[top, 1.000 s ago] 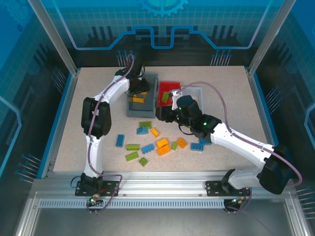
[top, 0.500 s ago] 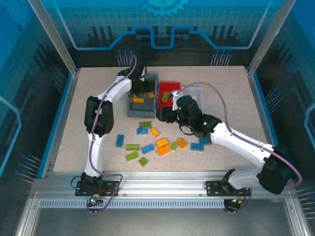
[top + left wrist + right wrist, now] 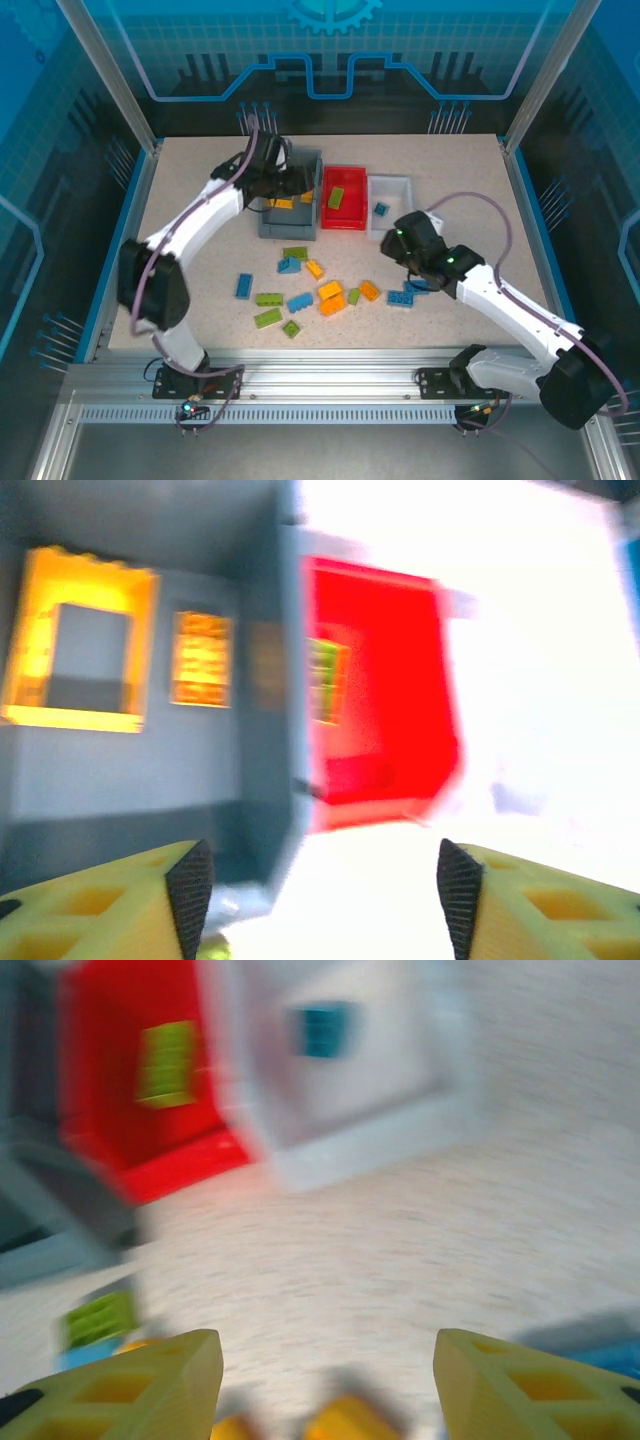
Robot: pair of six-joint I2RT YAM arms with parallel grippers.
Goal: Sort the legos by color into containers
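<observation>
Left gripper (image 3: 315,880) is spread wide with nothing between the fingers. It hangs over the gray bin (image 3: 290,226), close to the wall it shares with the red bin (image 3: 352,185). The gray bin has a couple of orange legos (image 3: 203,660) in it, and one looks like a hollow frame piece. The red bin has a single green lego (image 3: 335,197).

Right gripper (image 3: 328,1370) is wide open too and holds nothing. It sits above the table (image 3: 200,250) just in front of the white bin (image 3: 396,193), which has one blue lego (image 3: 381,208) inside.

The loose legos (image 3: 331,297) are scattered on the table in front of the bins, a mix of orange, green and blue. A couple of the blue ones lie right by the right arm. Both wrist views are pretty blurry, so I can't make out stud counts.
</observation>
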